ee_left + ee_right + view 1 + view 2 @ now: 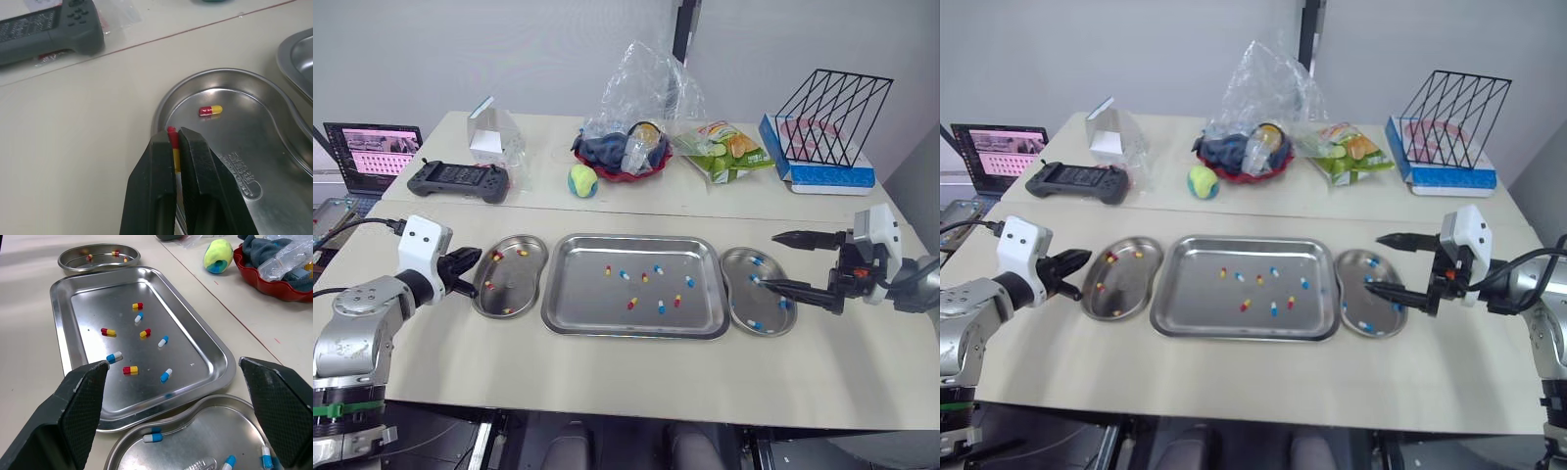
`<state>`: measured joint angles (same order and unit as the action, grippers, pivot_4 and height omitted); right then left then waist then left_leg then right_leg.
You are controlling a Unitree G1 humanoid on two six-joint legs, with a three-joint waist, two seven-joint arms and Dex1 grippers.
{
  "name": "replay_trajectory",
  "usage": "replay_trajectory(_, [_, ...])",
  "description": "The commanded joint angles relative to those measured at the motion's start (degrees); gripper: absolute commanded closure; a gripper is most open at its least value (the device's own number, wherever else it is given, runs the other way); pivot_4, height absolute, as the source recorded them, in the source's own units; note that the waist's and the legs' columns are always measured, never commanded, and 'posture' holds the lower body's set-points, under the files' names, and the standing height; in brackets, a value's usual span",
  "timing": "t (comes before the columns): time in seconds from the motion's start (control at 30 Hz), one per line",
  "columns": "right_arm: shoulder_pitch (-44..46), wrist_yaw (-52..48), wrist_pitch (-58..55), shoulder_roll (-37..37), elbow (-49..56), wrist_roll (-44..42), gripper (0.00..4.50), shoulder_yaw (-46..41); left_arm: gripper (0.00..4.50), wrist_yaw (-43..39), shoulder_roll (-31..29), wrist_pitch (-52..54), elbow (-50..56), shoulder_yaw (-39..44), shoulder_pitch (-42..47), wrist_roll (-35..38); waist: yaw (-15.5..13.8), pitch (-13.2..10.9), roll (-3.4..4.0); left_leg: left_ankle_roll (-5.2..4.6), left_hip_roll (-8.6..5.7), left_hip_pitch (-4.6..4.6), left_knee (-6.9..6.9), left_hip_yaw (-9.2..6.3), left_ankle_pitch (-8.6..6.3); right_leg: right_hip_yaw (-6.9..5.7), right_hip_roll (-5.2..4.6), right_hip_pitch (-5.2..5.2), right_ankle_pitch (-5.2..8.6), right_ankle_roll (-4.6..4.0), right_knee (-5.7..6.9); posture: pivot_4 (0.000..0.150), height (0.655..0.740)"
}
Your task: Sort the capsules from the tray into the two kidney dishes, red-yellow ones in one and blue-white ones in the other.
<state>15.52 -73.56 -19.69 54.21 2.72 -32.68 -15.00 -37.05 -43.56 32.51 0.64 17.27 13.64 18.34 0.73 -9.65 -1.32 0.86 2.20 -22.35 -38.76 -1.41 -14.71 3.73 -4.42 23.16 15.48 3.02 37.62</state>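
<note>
The left gripper (173, 134) hangs above the left rim of the left kidney dish (519, 281), its fingers pinched shut on a red-yellow capsule (171, 132). More red-yellow capsules (210, 110) lie in that dish. The right gripper (769, 260) hovers over the right kidney dish (749, 302), which holds blue-white capsules (153, 437); its fingers are spread wide and empty. Between the dishes, the tray (587, 299) on the tabletop (607, 372) carries a mix of both kinds.

Embossed lettering on the left kidney dish (274, 147) is illegible.
</note>
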Motion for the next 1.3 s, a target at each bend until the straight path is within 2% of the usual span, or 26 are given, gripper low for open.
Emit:
replay_trajectory(0.03, [0.7, -0.2, 0.9, 0.7, 0.4, 0.0, 0.0, -1.2, 3.74, -1.3, 0.0, -1.2, 1.1, 0.7, 0.3, 1.2, 0.0, 0.0, 0.0, 0.0, 0.0, 0.0, 0.0, 0.0, 0.0, 0.0, 0.0, 0.0, 0.0, 0.0, 0.0, 0.15, 0.7174])
replay_trajectory(0.2, [0.3, -0.3, 0.6, 1.0, 0.2, 0.0, 0.0, -1.5, 2.08, -1.5, 0.5, -1.9, 0.5, 2.2, 0.4, 2.2, 0.0, 0.0, 0.0, 0.0, 0.01, 0.0, 0.0, 0.0, 0.0, 0.0, 0.0, 0.0, 0.0, 0.0, 0.0, 0.15, 0.7174])
replay_trajectory(0.23, [0.2, -0.4, 0.4, 1.2, 0.1, -0.1, 0.0, -1.5, 1.88, -1.2, 0.4, -2.0, 0.0, 2.8, 0.7, 2.3, 0.0, 0.0, 0.0, 0.0, 0.01, 0.0, 0.0, 0.0, 0.0, 0.0, 0.0, 0.0, 0.0, 0.0, 0.01, 0.15, 0.7174])
replay_trajectory(0.4, [0.0, -0.6, 1.1, 1.1, -0.7, 0.2, 0.0, -1.7, 0.16, -0.7, 0.2, -3.6, -1.9, 5.7, 1.6, 3.5, 0.0, 0.0, 0.0, 0.0, 0.0, 0.01, 0.0, 0.0, 0.0, 0.0, 0.0, 0.0, 0.0, 0.0, 0.0, 0.15, 0.7174])
replay_trajectory(0.57, [0.0, -0.4, 2.1, 0.7, -2.6, 0.4, 0.0, -2.6, 0.07, -7.9, -3.7, -14.3, -9.2, 18.4, -0.6, 7.5, 0.3, 0.0, -0.08, 0.0, 0.03, 0.0, 0.01, 0.01, 0.0, 0.0, 0.02, 0.05, 0.0, 0.0, 0.01, 0.15, 0.7174])
replay_trajectory(0.73, [-1.1, -0.1, 2.9, 0.3, -3.5, 0.3, 0.0, -3.4, 0.07, -17.5, -5.7, -19.1, -12.8, 24.0, -8.6, 10.6, 0.7, 0.0, 0.04, -0.02, 0.07, 0.05, 0.09, 0.09, -0.01, 0.02, 0.0, 0.06, 0.02, -0.02, -0.04, 0.15, 0.7174])
replay_trajectory(0.9, [-1.4, 0.1, 3.7, -0.4, -4.0, 0.4, 0.0, -3.0, 0.07, -21.2, -6.4, -17.2, -15.3, 26.5, -12.9, 13.7, 0.1, -0.1, -0.15, -0.01, 0.11, 0.03, 0.07, 0.09, -0.02, -0.02, 0.03, 0.06, 0.02, -0.02, 0.0, 0.15, 0.7174])
replay_trajectory(1.13, [-0.7, 0.2, 3.9, -0.7, -4.1, 0.5, 0.0, -2.6, 0.07, -23.5, -5.3, -19.0, -15.2, 26.9, -18.0, 14.0, 0.2, -0.1, -0.17, -0.02, 0.12, 0.04, 0.08, 0.08, -0.03, -0.03, 0.03, 0.04, 0.02, -0.02, 0.0, 0.15, 0.7174])
replay_trajectory(1.3, [-0.1, -0.4, 4.4, -0.6, -5.1, 0.8, 0.0, -2.5, 0.07, -22.7, -4.5, -19.4, -16.4, 27.3, -18.0, 14.7, 0.1, -0.1, -0.17, -0.01, 0.16, 0.05, 0.07, 0.09, -0.03, -0.03, 0.05, 0.04, 0.02, -0.03, 0.01, 0.15, 0.7174])
